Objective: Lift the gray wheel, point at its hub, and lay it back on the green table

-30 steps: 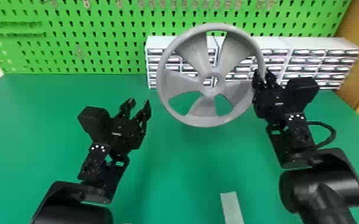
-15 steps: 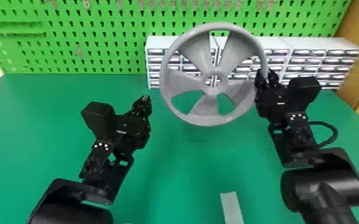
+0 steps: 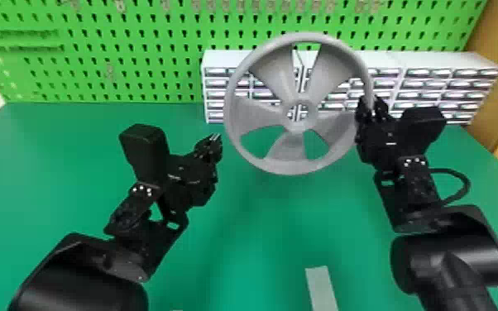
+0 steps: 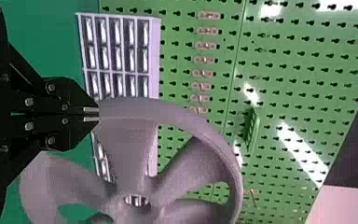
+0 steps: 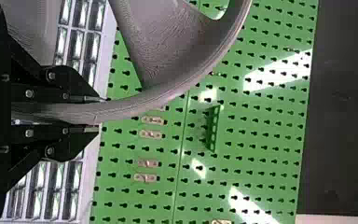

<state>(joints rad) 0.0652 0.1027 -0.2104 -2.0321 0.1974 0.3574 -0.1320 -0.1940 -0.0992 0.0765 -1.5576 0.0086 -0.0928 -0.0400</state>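
Note:
The gray wheel [image 3: 275, 152] hangs upright above the green table [image 3: 260, 248], its hub at the middle. On the wheel's right rim my right gripper [image 3: 371, 108] is shut. In the right wrist view the rim [image 5: 168, 93] runs between both fingers of the right gripper [image 5: 98, 114]. My left gripper [image 3: 215, 142] is just left of the wheel's lower left rim, fingers together with nothing between them. In the left wrist view the left gripper [image 4: 91, 114] is shut, its tips in front of the wheel [image 4: 126, 144]; whether they touch it I cannot tell.
White drawer units [image 3: 438, 60] stand at the table's back behind the wheel. A green pegboard [image 3: 95, 82] rises behind them. A pale strip [image 3: 320, 285] lies on the table near the front. A brown panel [image 3: 496, 78] stands at the right.
My left gripper has shut from open and turned its fingertips toward the wheel, moving slightly right. The wheel and right gripper have shifted only slightly.

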